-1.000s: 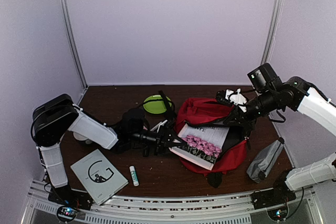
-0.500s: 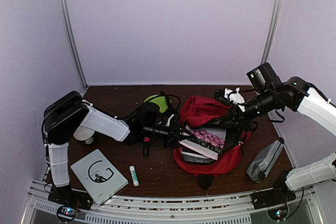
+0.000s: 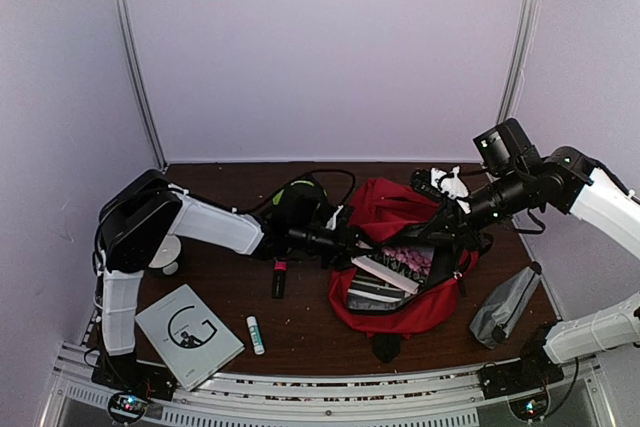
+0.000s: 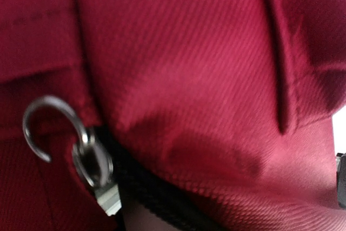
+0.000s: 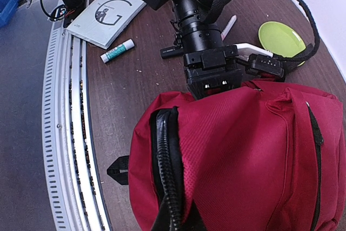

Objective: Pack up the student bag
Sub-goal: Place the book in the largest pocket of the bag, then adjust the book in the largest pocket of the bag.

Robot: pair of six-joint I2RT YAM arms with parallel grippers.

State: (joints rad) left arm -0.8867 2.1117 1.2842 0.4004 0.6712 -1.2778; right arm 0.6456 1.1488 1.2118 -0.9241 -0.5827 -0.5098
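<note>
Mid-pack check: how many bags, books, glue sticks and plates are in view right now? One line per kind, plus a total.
Bags: 2, the red student bag and the grey pouch
Books: 3, the flower-cover book in the bag's opening, a striped book under it and the grey book on the table
Glue sticks: 1, the glue stick beside the grey book
Plates: 1, the green plate
Total: 7

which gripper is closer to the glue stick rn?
Left. The left gripper sits at the bag mouth, beyond and right of the glue stick; the right gripper holds the bag's far rim, farther off.
</note>
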